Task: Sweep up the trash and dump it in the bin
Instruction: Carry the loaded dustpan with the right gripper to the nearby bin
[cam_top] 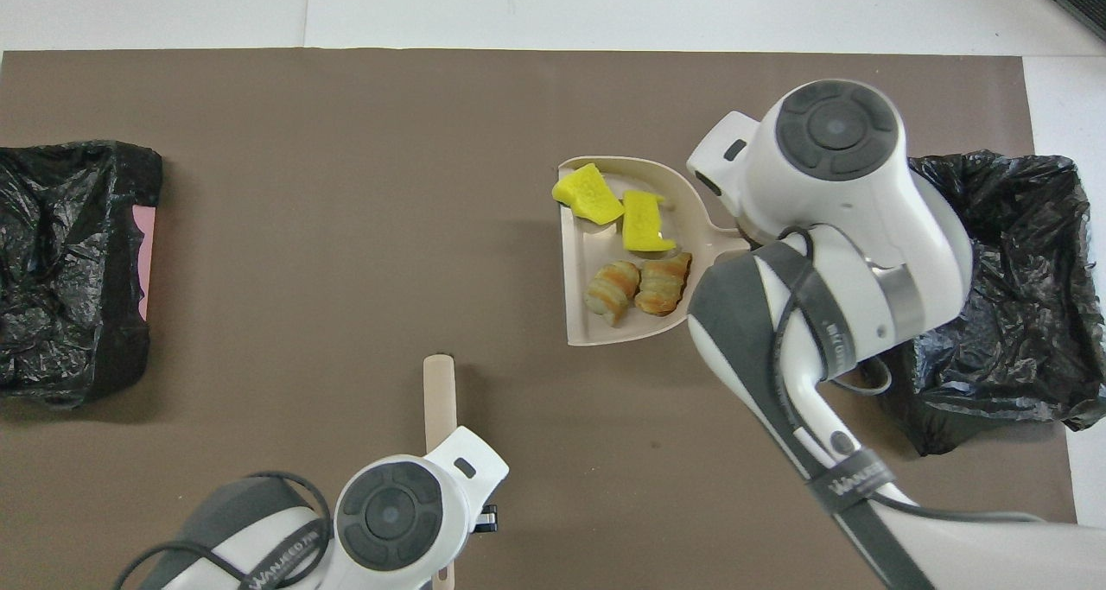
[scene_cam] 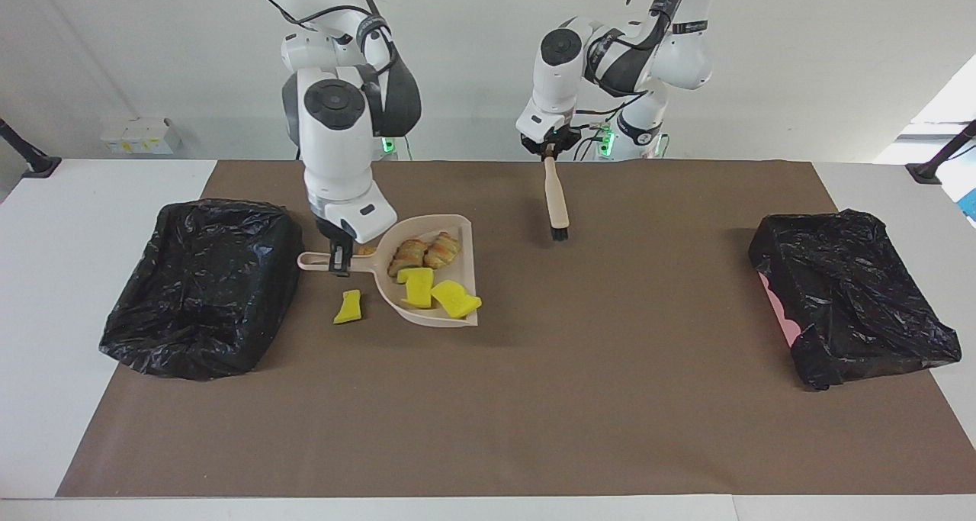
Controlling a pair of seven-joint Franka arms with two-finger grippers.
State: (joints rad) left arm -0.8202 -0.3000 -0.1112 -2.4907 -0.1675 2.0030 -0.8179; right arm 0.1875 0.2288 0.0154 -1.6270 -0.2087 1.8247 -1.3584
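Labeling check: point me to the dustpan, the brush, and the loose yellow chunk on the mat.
dustpan (scene_cam: 438,316), facing view, bare rim.
brush (scene_cam: 556,201), facing view, middle of handle.
loose yellow chunk (scene_cam: 349,307), facing view, its centre.

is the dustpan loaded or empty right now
Loaded. The dustpan holds two yellow sponge chunks and two bread-like pieces, carried by its handle in the right hand.
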